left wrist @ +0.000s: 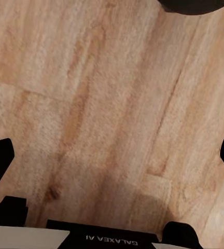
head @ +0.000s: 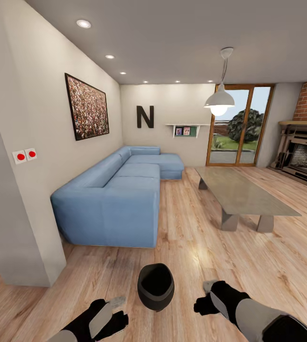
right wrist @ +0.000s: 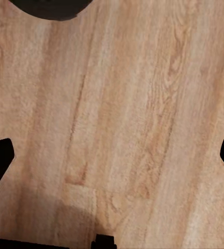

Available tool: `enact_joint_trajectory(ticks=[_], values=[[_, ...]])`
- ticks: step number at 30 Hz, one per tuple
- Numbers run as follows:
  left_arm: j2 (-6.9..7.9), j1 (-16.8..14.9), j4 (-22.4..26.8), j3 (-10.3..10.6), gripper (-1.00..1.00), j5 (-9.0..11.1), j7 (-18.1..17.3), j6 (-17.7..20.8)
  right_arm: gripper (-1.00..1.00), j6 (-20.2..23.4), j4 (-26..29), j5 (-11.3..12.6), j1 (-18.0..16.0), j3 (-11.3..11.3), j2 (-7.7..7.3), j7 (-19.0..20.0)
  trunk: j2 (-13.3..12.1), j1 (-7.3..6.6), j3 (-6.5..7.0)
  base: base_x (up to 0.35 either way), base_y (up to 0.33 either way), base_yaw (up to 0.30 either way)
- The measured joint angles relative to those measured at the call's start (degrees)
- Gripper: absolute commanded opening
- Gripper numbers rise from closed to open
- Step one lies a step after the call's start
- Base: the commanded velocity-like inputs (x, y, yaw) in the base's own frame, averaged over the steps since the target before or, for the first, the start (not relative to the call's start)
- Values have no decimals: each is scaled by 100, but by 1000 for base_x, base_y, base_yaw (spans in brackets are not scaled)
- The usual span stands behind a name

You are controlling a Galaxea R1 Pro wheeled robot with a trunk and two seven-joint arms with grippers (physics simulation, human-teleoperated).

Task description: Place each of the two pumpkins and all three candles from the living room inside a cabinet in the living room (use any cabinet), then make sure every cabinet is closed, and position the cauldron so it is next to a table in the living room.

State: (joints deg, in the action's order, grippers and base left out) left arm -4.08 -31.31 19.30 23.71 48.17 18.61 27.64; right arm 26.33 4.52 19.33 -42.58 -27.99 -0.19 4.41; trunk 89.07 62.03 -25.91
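Observation:
The black round cauldron [head: 155,286] sits on the wooden floor right in front of me, its wide dark mouth facing up. My left gripper [head: 113,308] hangs just left of it and my right gripper [head: 205,297] just right of it; neither touches the pot. Both are open with nothing between the fingers. In the left wrist view the left gripper [left wrist: 117,150] spreads over bare planks, with the cauldron's edge [left wrist: 195,5] at the border. The right gripper [right wrist: 114,153] does the same, the cauldron's rim [right wrist: 50,8] showing in a corner. The long low grey table [head: 241,190] stands farther ahead to the right.
A blue corner sofa [head: 120,190] fills the left side of the room. A wall corner [head: 15,213] juts out at near left. A brick fireplace [head: 305,156] is at far right, glass doors [head: 238,126] at the back. Open floor lies between sofa and table.

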Motion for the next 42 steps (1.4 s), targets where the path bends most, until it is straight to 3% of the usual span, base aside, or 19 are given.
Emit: enact_joint_trajectory(ticks=[8, 13, 17, 18, 21, 28, 42], values=[[-83, -427, 150, 2, 100, -70, 3, -4, 100, 28, 1, 10, -275, 20, 287, -3, 0, 0, 0, 1, 0, 0], [-164, -644, 173, 5, 100, -143, 4, 1, 100, 25, -4, 9, -288, 103, 371, -2, 0, -2, 0, 182, 11, 0], [-277, -813, 175, 13, 100, -246, 9, 8, 100, 17, -9, 7, -290, 406, 385, -2, 0, -3, 0, 307, 56, 0], [-341, -859, 175, 14, 100, -461, 11, 8, 100, 10, -14, 4, -290, 663, 388, -3, 0, -3, 0, 331, 71, 0], [-378, -875, 169, 11, 100, -640, 6, 11, 100, 8, -16, -3, -291, 768, 389, 1, 0, -3, 0, 334, 72, 0], [-494, -879, 120, 17, 100, -737, 0, 23, 100, -27, -17, -5, -288, 787, 395, 11, 0, -3, 0, 337, 51, 0], [-533, -882, 132, 28, 100, -760, 5, 113, 100, -47, -53, -22, -283, 774, 462, 5, 0, -2, 0, 311, -44, 8]])
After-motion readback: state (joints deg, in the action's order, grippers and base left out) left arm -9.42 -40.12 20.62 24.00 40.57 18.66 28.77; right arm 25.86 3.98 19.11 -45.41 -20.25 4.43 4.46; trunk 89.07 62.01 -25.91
